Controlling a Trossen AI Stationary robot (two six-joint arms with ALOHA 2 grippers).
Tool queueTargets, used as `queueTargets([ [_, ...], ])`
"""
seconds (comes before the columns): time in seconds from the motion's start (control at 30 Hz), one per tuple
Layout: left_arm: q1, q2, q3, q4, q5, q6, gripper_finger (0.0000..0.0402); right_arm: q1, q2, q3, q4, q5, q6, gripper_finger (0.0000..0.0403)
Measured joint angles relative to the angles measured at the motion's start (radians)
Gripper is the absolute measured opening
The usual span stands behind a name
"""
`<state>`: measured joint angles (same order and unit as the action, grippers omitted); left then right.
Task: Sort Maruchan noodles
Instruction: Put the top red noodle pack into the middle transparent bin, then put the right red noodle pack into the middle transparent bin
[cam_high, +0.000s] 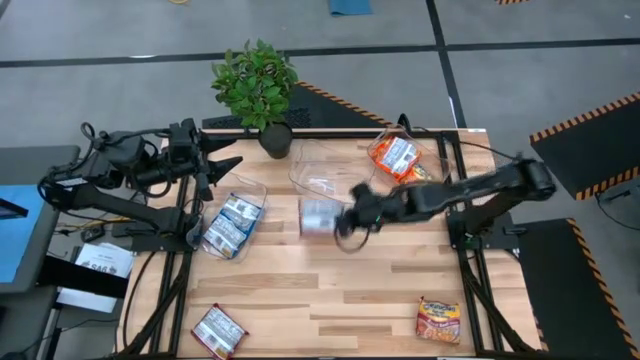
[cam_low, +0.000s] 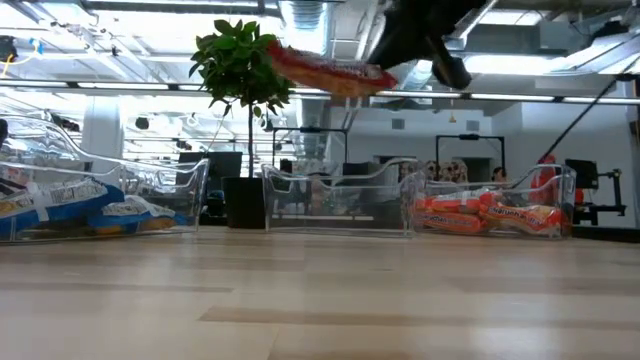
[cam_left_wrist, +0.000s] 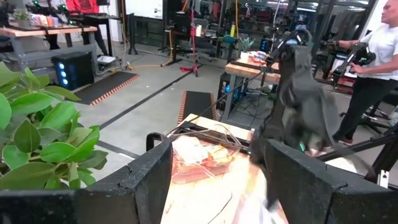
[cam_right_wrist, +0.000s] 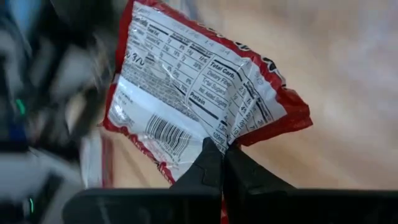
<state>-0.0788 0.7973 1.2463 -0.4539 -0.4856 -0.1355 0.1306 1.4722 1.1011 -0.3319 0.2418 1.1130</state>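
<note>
the right claw (cam_right_wrist: 222, 154) is pinched tight on a red-and-white noodle packet (cam_right_wrist: 193, 93), its two fingertips pressed together on one short edge. the packet fans out ahead of the claw, long axis running straight away from the fingers, its printed back with barcode and nutrition panel facing the wrist camera. in the low view the packet (cam_low: 325, 68) hangs flat and nearly level, well above the table (cam_low: 320, 300), slightly tilted. from above, the claw (cam_high: 345, 218) sits over the table's middle, just in front of the clear middle bin (cam_high: 325, 170). the bin of orange packets (cam_high: 400, 158) lies behind it toward the right arm's side, the bin of blue-and-white packets (cam_high: 232, 222) off to the opposite side. bare wood lies open beneath. the left claw (cam_high: 225, 160) waits spread at the far table edge by the plant (cam_high: 256, 85). two loose packets (cam_high: 218, 330) (cam_high: 438, 320) lie near the front edge.
</note>
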Motion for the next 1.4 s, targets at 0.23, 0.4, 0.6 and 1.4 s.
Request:
queueTargets([
  [0.23, 0.0, 0.026, 0.0, 0.003, -0.005, -0.01, 0.0237, -0.249, -0.064, 0.0, -0.113, 0.2, -0.052, 0.0018],
  [0.4, 0.0, 0.051, 0.0, 0.002, -0.005, -0.016, 0.0237, -0.363, 0.047, 0.0, -0.067, 0.092, -0.06, 0.0021],
  [0.6, 0.0, 0.065, 0.0, 0.002, -0.01, -0.017, 0.0237, -0.412, 0.141, 0.0, 0.085, 0.003, -0.014, 0.0092],
  [1.4, 0.0, 0.067, 0.0, -0.005, -0.019, -0.048, 0.0237, 0.152, -0.377, -0.069, -0.767, -0.478, 0.047, 0.0281],
])
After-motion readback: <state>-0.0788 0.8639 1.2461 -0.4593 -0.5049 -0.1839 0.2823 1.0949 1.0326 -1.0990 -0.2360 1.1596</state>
